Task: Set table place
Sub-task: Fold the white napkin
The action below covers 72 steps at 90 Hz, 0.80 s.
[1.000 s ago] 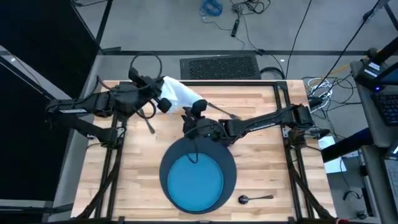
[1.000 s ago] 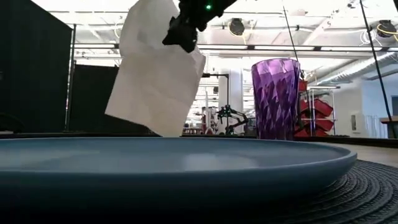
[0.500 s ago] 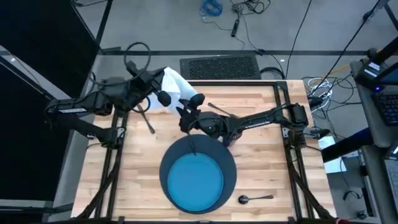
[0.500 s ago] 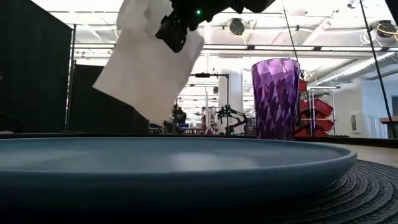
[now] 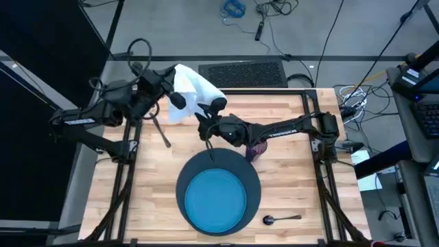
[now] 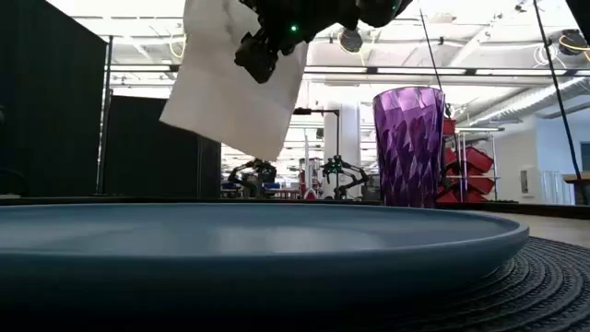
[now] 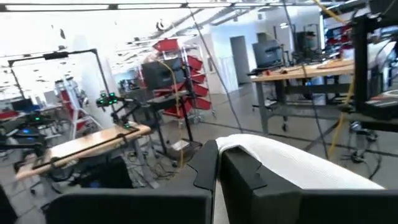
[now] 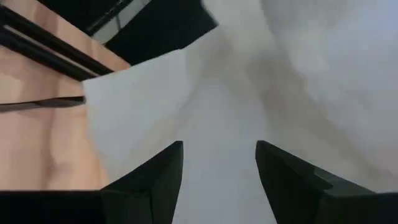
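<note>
Both of my claws were up by the far edge of the light wooden plank table [image 5: 288, 147], a little left of its middle. My left claw [image 5: 173, 98] was pinched tight on the white cloth napkin [image 5: 195, 89] and held it up in the air. The napkin hung down, and its bottom corner was off the table [image 6: 230, 83]. My right claw [image 5: 204, 118] was just beside the napkin, with its two dark fingers [image 8: 152, 180] spread apart and pointed at the cloth. It held nothing.

A big dark slate-blue round charger [image 5: 252, 180] lay by the near edge of the table, around the middle. A smaller bright blue plate [image 5: 217, 200] sat on top of it. A small purple cup [image 5: 256, 149] stood upright just beside the charger's far-right rim, partly under my right arm. A dark spoon [image 5: 281, 219] lay on the wood by the near edge, just right of the charger. One dark piece of cutlery [image 5: 162, 134] lay on the wood toward the left edge, under my left arm. I could not tell which kind it was.
</note>
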Available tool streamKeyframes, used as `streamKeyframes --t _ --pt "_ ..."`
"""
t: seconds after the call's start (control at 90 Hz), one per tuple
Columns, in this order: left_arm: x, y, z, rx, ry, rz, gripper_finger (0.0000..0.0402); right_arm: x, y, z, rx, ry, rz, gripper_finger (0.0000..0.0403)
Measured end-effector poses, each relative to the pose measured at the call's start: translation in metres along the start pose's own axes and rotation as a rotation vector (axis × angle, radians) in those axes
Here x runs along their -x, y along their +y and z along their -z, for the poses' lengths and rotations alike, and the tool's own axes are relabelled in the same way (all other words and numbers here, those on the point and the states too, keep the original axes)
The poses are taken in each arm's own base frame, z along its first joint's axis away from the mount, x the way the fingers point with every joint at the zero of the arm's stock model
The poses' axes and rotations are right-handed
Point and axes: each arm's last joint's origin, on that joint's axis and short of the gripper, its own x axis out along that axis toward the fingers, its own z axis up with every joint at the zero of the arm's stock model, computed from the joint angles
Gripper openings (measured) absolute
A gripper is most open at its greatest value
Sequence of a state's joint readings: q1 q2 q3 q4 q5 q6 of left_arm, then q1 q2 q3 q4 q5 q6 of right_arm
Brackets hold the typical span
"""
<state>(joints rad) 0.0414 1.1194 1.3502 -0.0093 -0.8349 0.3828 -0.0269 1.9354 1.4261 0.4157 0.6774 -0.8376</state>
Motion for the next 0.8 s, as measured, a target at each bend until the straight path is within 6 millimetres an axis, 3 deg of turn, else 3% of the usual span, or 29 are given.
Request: streamKeyframes --t 0.456,0.8 --pt "0.000 0.000 0.002 -0.045 0.018 0.003 0.0000 -0.014 -0.010 0.015 -0.124 0.015 -0.017 0.0187" --pt "0.001 -0.003 0.016 -0.166 0.129 0.035 0.0000 0.012 0.006 -0.016 0.184 -0.085 0.001 0.0187"
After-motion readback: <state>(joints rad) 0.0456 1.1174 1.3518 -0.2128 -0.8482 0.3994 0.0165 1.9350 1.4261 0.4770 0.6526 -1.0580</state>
